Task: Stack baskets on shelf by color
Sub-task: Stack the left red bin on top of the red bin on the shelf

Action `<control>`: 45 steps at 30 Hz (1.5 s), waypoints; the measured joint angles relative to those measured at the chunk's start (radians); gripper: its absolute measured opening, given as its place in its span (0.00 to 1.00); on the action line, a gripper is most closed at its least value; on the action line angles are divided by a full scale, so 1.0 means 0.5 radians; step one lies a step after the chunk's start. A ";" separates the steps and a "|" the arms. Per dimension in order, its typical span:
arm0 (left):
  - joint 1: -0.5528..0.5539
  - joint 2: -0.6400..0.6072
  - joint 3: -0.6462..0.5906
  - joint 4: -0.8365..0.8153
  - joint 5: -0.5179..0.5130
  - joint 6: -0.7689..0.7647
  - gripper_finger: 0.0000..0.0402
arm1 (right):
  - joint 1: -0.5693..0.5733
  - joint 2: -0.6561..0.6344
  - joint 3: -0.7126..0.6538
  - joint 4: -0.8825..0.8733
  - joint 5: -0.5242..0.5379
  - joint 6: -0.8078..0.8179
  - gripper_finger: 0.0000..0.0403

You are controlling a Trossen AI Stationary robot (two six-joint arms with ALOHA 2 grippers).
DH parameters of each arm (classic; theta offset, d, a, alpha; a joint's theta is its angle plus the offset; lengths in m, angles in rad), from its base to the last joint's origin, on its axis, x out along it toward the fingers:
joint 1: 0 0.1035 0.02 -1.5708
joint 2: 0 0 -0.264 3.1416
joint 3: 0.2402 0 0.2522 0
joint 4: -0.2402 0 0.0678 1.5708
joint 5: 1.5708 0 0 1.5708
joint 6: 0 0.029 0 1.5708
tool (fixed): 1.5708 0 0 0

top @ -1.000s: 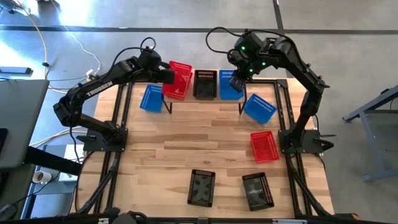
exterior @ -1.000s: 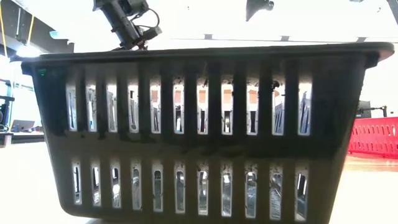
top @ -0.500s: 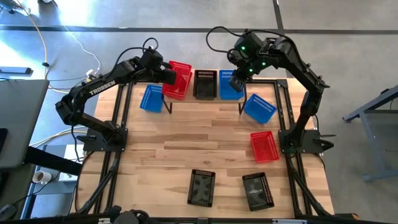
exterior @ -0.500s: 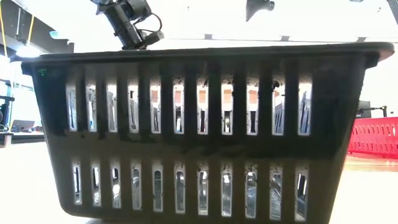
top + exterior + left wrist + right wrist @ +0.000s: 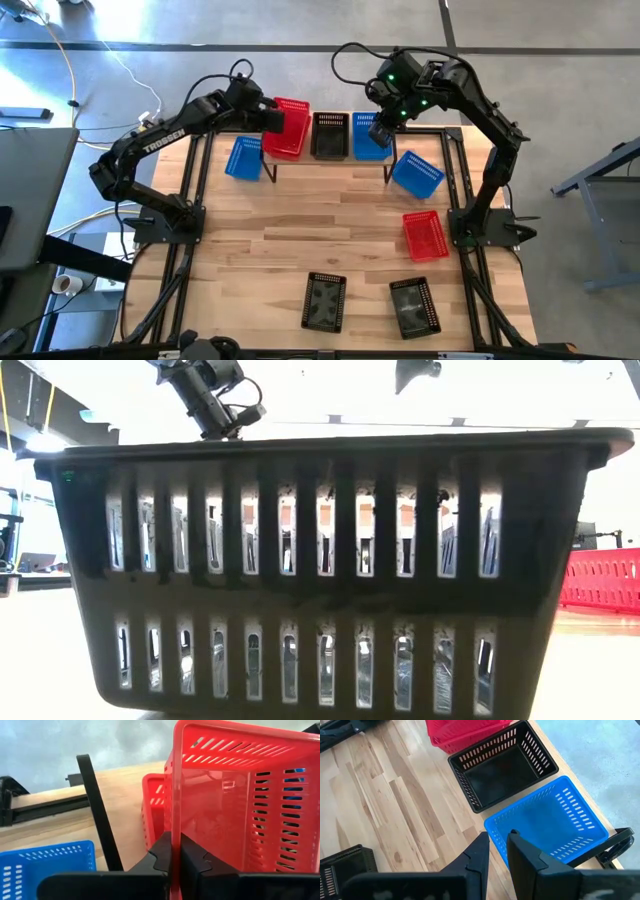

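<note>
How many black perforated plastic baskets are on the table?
3 black baskets: one in the middle of the wooden shelf, two near the table's front edge. Nested ones may hide.

End effector (image 5: 175,854) clamping red basket (image 5: 235,805)

From my station, the only lettering I can read is "TROSSEN", in white along the left arm (image 5: 160,138); nothing else is legible.

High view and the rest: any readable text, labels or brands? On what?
"TROSSEN": white letters along the left arm, high view.
Nothing readable on the right arm.
No text shows on the baskets, e.g. the red basket, or on the shelf.
Low and wrist views: none.
</note>
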 joint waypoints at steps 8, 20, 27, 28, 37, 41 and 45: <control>0.003 -0.005 0.279 -0.282 -0.011 0.034 0.01 | 0.000 0.000 0.000 0.000 0.000 -0.021 0.14; 0.002 0.040 0.316 -0.457 0.075 -0.055 0.01 | 0.000 0.000 0.000 0.000 0.000 0.002 0.14; 0.002 0.096 0.316 -0.475 0.129 -0.069 0.01 | 0.000 0.000 0.000 0.000 0.000 0.002 0.14; 0.002 0.105 0.316 -0.475 0.134 -0.070 0.01 | 0.000 0.000 0.000 0.000 0.000 0.002 0.14; 0.002 0.184 0.316 -0.475 0.109 -0.071 0.01 | 0.000 0.000 0.000 0.000 0.000 0.002 0.14; 0.002 0.198 0.316 -0.470 0.104 -0.073 0.01 | 0.000 0.000 0.000 0.000 -0.001 0.002 0.14; 0.002 0.199 0.316 -0.469 0.104 -0.076 0.03 | 0.000 0.000 0.000 0.000 -0.011 0.002 0.14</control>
